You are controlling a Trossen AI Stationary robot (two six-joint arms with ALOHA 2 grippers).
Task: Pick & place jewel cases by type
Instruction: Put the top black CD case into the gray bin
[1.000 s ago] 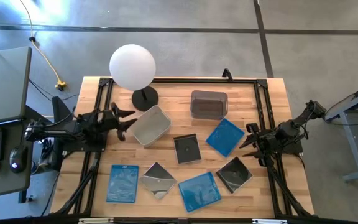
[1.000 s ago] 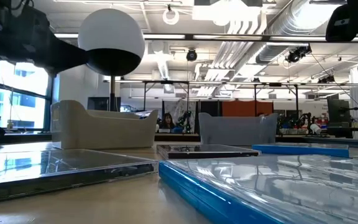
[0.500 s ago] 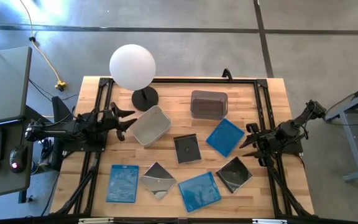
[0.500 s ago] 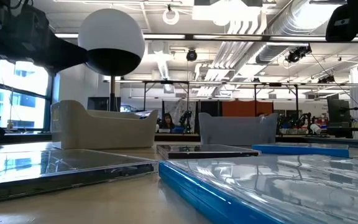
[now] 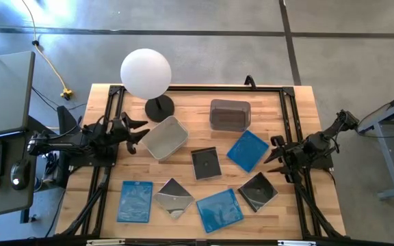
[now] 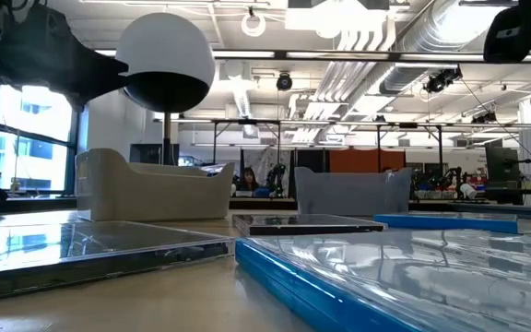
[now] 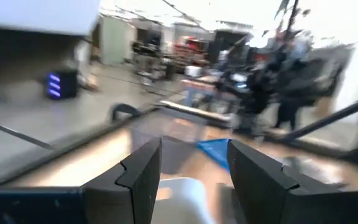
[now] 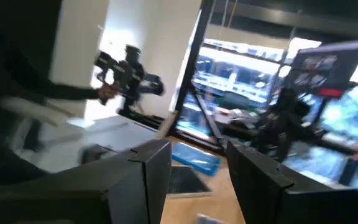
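Observation:
Six jewel cases lie flat on the wooden table. The three blue ones are at near left [image 5: 135,201], near middle [image 5: 219,210] and right of centre [image 5: 247,150]. The three dark, shiny ones are at the centre [image 5: 205,163], near middle [image 5: 173,197] and near right [image 5: 258,191]. My left gripper [image 5: 141,130] [image 7: 194,168] hangs open above the table's left side, beside the pale tub [image 5: 166,137]. My right gripper [image 5: 272,152] [image 8: 197,171] hangs open at the right side, just right of the blue case there. Neither touches anything.
A darker grey tub [image 5: 230,114] stands at far centre. A lamp with a white globe [image 5: 146,73] and a black base [image 5: 159,107] stands at far left. Bare wood [image 5: 265,109] shows at the far right corner. A black frame [image 5: 204,88] edges the table.
In the low view my left arm has risen a little above the table's left side. The cases and tubs lie as before.

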